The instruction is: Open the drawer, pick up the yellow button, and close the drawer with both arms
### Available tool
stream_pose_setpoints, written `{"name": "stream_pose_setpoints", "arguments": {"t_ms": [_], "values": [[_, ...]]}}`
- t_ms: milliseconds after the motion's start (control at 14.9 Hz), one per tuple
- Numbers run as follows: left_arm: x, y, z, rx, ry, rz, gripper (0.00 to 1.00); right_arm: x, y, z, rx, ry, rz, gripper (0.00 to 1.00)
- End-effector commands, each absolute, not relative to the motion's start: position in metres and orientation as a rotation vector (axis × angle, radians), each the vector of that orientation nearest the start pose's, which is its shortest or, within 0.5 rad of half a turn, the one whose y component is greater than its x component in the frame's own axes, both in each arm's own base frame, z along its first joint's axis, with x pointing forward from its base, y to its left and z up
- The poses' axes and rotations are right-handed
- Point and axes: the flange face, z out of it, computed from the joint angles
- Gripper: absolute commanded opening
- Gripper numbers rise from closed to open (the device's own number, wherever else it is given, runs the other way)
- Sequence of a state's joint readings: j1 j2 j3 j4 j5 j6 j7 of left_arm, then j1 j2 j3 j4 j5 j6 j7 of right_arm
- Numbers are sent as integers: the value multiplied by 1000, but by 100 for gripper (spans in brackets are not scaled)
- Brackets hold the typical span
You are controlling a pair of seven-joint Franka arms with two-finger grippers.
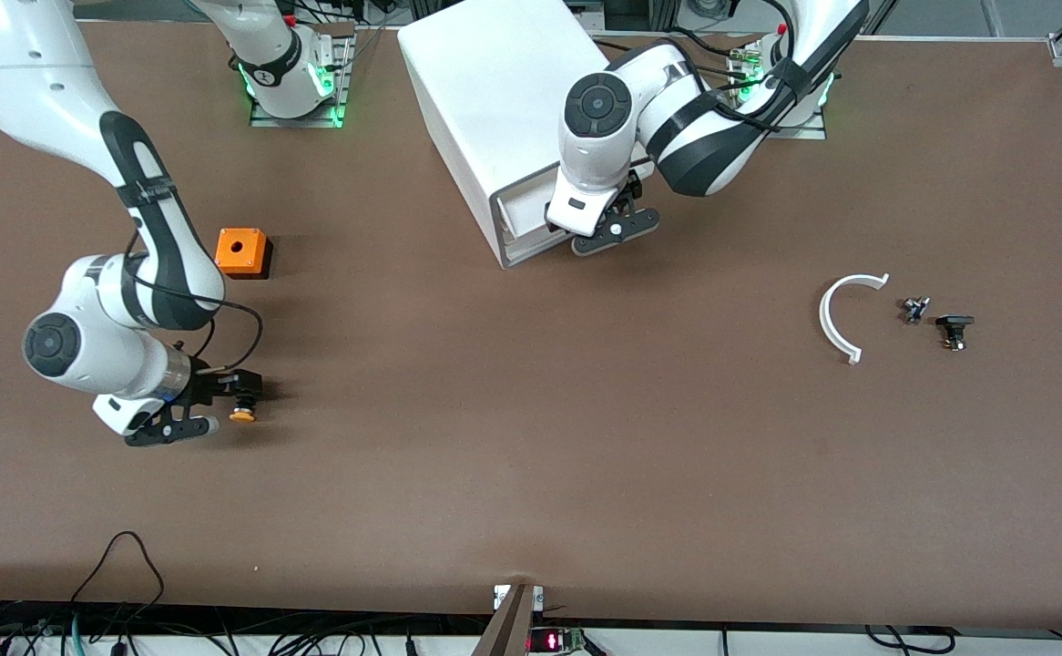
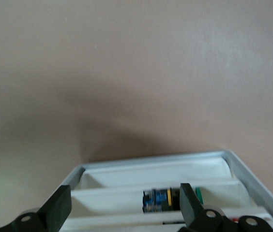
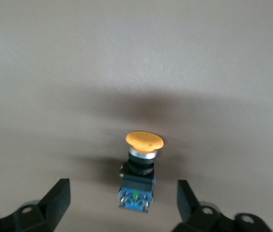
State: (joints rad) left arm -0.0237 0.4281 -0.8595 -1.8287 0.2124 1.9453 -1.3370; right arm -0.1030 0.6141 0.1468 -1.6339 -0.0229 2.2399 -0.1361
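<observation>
The button (image 1: 241, 413), with an orange-yellow cap and a black-and-blue body, lies on the table toward the right arm's end. In the right wrist view it (image 3: 140, 170) lies between the spread fingers, touched by neither. My right gripper (image 1: 232, 404) is open and above it, as the right wrist view (image 3: 122, 199) shows. My left gripper (image 1: 616, 228) is open and empty over the front of the white cabinet's drawer (image 1: 531, 232). The left wrist view shows that gripper (image 2: 122, 205) above the drawer's open compartments (image 2: 127, 181), where another blue-bodied part (image 2: 160, 200) lies.
The white cabinet (image 1: 495, 100) stands between the two bases. An orange square box with a round hole (image 1: 242, 251) sits farther from the front camera than the button. A white curved strip (image 1: 845, 314) and two small dark parts (image 1: 915, 309) (image 1: 954, 328) lie toward the left arm's end.
</observation>
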Motion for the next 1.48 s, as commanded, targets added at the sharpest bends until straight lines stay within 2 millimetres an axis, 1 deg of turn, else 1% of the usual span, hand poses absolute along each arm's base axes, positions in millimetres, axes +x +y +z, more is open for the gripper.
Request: {"name": "stream_pose_setpoints", "arguments": {"t_ms": [0,135,269,471,538,673,740,808,942,1144,1212,1279,1346,1413], "values": [[405,-446,358,-2992,-558,349,99,680,23,329,-3087,-302,-62,99],[401,-448,358,-2996,-547,360,99,676,24,365,-3098,-311,-84,99],[399,-449,357,-2996,-541,377,99,670,25,392,-3105,-301,-85,99],[391,-457,354,-2998,-519,402,99,656,25,432,-3125,-221,-88,99],[390,-457,353,-2998,-518,410,99,652,25,445,-3135,-181,-92,99],[390,-458,353,-2997,-519,414,99,640,33,466,-3146,-127,-70,99],[388,-460,353,-2998,-512,414,99,636,29,478,-3155,-87,-76,99],[386,-461,353,-2997,-510,421,99,629,32,490,-3162,-57,-66,99],[387,-461,353,-2999,-509,422,99,620,28,504,-3168,40,-35,100],[398,-454,359,-2998,-520,420,99,603,27,536,-3157,41,-41,100],[403,-450,363,-3006,-481,414,99,597,26,544,-3158,42,-19,100],[417,-441,372,-3025,-455,409,99,589,25,561,-3159,58,-17,100],[432,-426,379,-3022,-417,421,99,587,25,574,-3159,54,-14,100],[446,-415,391,-3023,-389,429,99,583,24,583,-3161,63,10,99]]}}
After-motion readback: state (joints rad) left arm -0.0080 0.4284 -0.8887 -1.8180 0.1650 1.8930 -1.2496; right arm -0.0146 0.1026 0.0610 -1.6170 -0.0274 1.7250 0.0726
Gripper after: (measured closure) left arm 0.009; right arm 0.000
